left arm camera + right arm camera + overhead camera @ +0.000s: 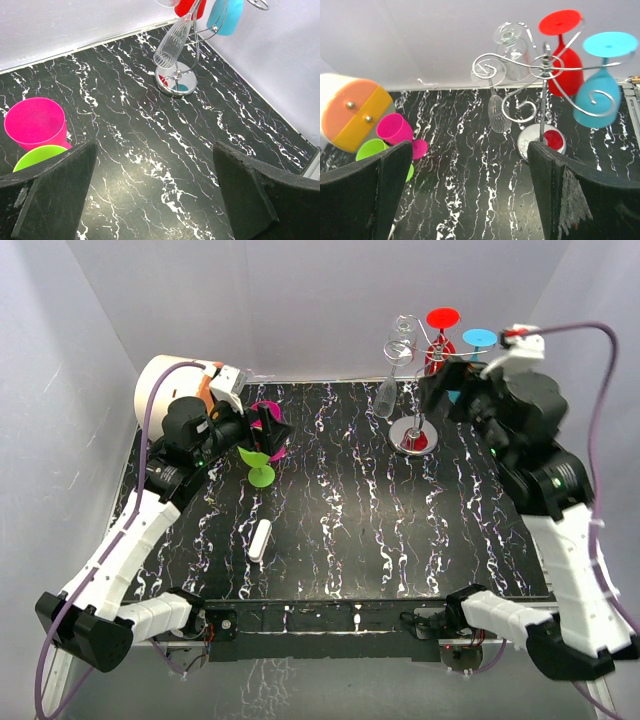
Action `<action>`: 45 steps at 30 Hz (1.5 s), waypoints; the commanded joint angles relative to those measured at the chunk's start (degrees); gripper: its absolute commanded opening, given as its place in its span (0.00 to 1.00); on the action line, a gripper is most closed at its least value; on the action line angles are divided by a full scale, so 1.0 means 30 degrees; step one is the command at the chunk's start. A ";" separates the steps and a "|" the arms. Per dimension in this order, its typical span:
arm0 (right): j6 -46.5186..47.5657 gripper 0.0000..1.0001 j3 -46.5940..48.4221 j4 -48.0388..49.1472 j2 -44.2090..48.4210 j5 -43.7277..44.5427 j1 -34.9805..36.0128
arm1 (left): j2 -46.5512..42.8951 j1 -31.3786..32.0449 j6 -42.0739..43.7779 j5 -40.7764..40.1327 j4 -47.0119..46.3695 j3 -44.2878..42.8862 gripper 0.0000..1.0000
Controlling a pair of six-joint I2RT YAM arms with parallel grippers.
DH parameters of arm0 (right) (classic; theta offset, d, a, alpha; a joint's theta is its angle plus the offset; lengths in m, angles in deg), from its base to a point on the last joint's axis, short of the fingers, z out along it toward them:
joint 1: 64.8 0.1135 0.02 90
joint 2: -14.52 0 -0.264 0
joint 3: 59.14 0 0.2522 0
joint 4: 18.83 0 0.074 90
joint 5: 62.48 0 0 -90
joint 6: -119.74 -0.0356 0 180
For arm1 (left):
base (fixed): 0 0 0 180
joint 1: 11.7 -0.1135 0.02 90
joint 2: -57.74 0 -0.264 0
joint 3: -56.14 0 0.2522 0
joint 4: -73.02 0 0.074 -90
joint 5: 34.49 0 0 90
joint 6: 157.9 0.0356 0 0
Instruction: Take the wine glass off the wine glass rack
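**Mia:** What is the right gripper (468, 162) doing?

**Tom:** It is wide open. Its two black fingers stand far apart, and nothing is between them. It touches nothing.

**Mia:** What is in front of it?

**Tom:** The silver wire wine glass rack with curly arms and a round shiny base (414, 436). It stands at the far right of the black worktop with white streaks (450, 125). Four glasses hang on it upside down. There is a red wine glass (565, 55), a sky-blue wine glass (597, 95), a round clear wine glass (510, 52) and a tall thin clear glass with ribs (497, 112).

**Mia:** Which one does it take?

**Tom:** I cannot tell. The blue one looks nearest to the fingers.

**Mia:** How does it do that well?

**Tom:** I think it should go in slowly and close softly on one glass only. Then it should slide the glass out along the wire arm, so the foot comes free. Pulling straight down would catch the foot. The rack looks thin and light, so a bump could tip it or shake the other glasses.

**Mia:** And the left gripper (155, 150)?

**Tom:** It is open wide too, and empty. It hangs over the worktop, well apart from the rack. A bright pink wine glass (35, 122) and a lime-green wine glass (37, 155) are just beside it, down on the worktop.
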 commanded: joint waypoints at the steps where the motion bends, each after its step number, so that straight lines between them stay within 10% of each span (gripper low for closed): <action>1: 0.1799 0.98 0.1224 0.1420 -0.1936 -0.1088 -0.0018 | -0.1082 0.0002 0.0349 -0.0059 -0.1454 0.0520 0.99; 27: 0.5183 0.82 0.6091 0.2485 -0.9034 0.0343 -0.0037 | -0.1892 0.0002 0.0115 0.0114 -0.2111 0.1480 0.99; 45: 0.5717 0.98 0.8342 0.0471 -1.1933 0.1247 -0.0215 | -0.1852 0.0002 0.0054 0.0294 -0.2207 0.1547 0.99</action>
